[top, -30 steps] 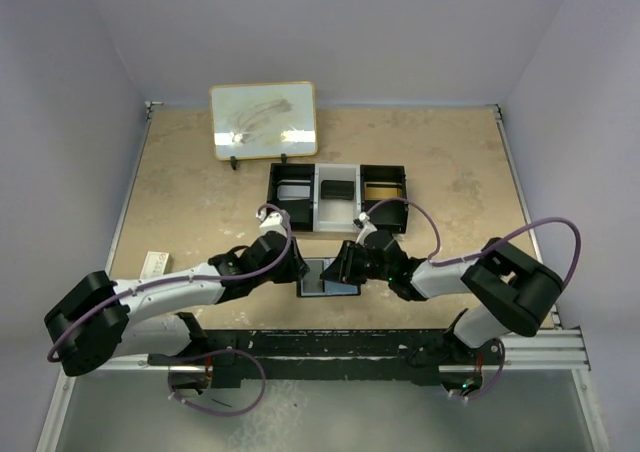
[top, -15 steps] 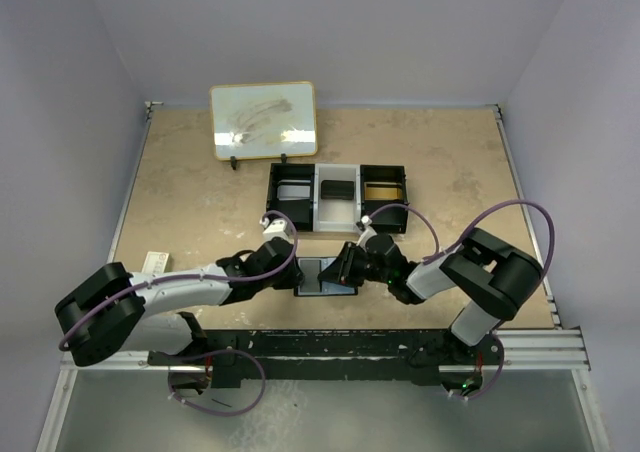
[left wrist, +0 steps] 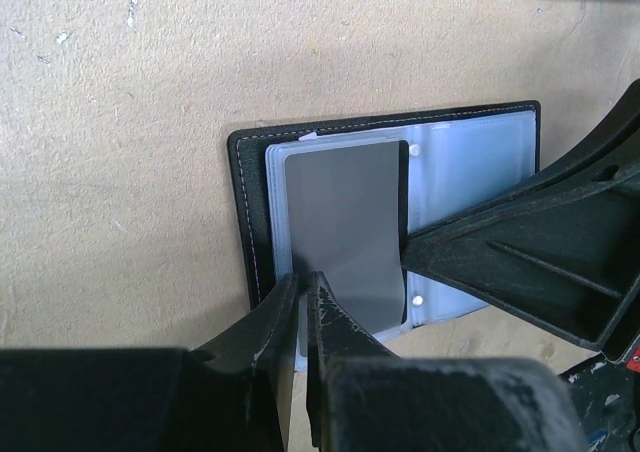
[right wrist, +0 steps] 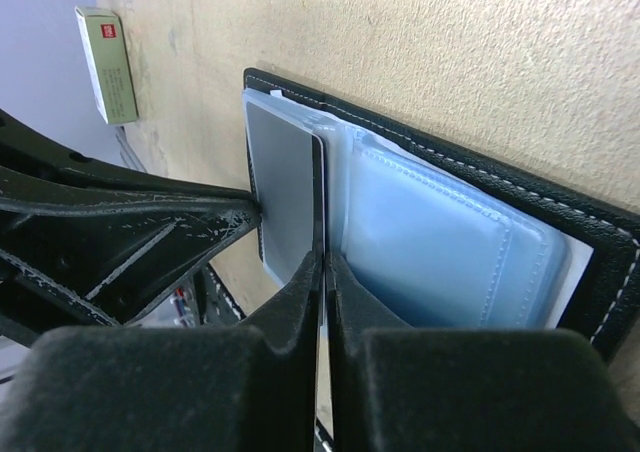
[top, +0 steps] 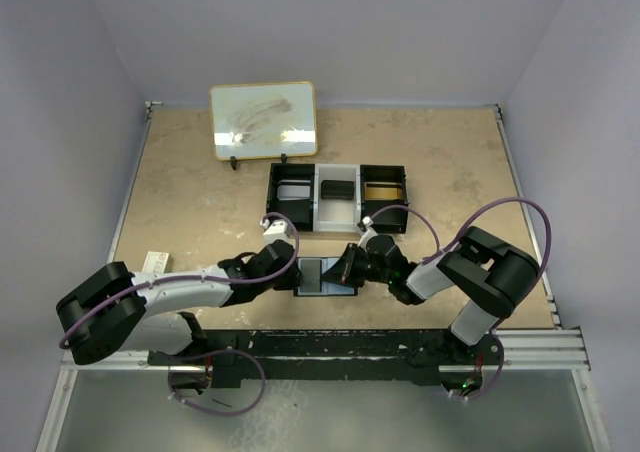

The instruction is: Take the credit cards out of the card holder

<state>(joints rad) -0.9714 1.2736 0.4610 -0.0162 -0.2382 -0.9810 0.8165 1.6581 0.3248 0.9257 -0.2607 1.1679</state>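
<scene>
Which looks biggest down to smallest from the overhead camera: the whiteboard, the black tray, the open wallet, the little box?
1. Tray and whiteboard, roughly alike
2. Card holder
3. Small box

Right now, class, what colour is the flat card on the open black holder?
The flat card is plain grey; left wrist view best.

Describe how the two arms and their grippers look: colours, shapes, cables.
The left arm and right arm have white links between bulky black joint housings. A purple cable loops along each. The left gripper and right gripper are matt black: two flat tapering fingers braced by open triangular ribs, with pale scuffs on the edges. No sleeves.
</scene>
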